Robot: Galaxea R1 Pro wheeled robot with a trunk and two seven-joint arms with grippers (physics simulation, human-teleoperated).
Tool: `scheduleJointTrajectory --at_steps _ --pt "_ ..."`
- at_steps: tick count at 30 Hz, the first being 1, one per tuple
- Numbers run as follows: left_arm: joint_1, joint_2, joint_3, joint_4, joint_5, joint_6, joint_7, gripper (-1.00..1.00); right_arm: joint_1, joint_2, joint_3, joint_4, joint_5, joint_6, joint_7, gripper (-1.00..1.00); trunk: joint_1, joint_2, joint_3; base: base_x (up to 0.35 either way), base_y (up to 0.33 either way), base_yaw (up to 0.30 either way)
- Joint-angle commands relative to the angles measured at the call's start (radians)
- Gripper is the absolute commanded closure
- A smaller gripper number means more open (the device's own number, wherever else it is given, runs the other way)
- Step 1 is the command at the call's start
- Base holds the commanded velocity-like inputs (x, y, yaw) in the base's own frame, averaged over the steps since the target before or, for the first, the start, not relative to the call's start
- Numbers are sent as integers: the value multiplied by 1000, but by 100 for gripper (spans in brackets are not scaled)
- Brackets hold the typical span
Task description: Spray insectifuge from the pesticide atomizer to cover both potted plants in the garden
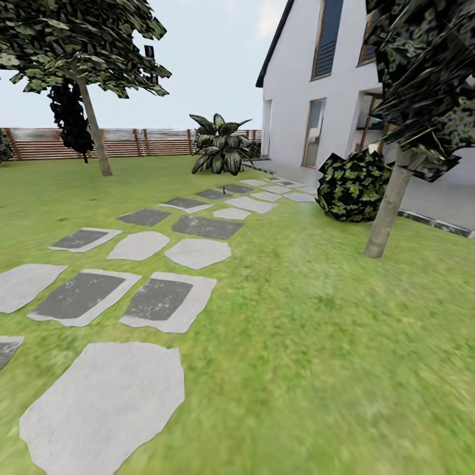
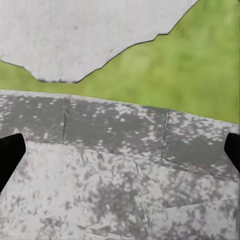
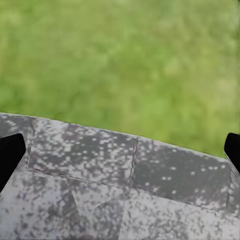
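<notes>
While stepping stones (image 1: 158,300) cross the lawn (image 1: 316,343) toward a white house (image 1: 310,86) in the head view, each wrist view shows mottled paving (image 2: 120,175) beneath spread black fingertips (image 2: 10,155), nothing held; atomizer and potted plants unseen.

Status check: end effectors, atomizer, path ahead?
Left end effector and right end effector: fingers wide apart, nothing held, over mottled grey paving. Atomizer: not located yet. Ahead: stepping-stone path across lawn, tree trunk right.
</notes>
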Motion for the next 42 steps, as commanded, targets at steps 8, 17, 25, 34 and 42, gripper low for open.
scheduleJointTrajectory --at_steps 8,17,25,34,42 --pt "-1 1 0 0 1 -3 0 -100 0 1 -9 0 -5 -7 -1 -100 0 0 -1 340 0 0" --pt "-1 0 -10 2 0 -4 -2 -100 0 1 -8 0 -6 -7 -1 -100 0 0 -1 340 0 0" --pt "-1 0 -10 2 0 -4 -2 -100 0 3 -4 5 -3 -6 -1 -100 0 0 -1 340 0 0" --pt "-1 -1 -11 2 -1 -4 -5 -100 0 50 -1 181 -7 -4 -1 -100 0 0 -1 340 0 0" --pt "-1 -1 -11 2 0 -5 -4 -100 0 72 -1 265 -5 -5 -1 -100 0 0 -1 340 0 0"
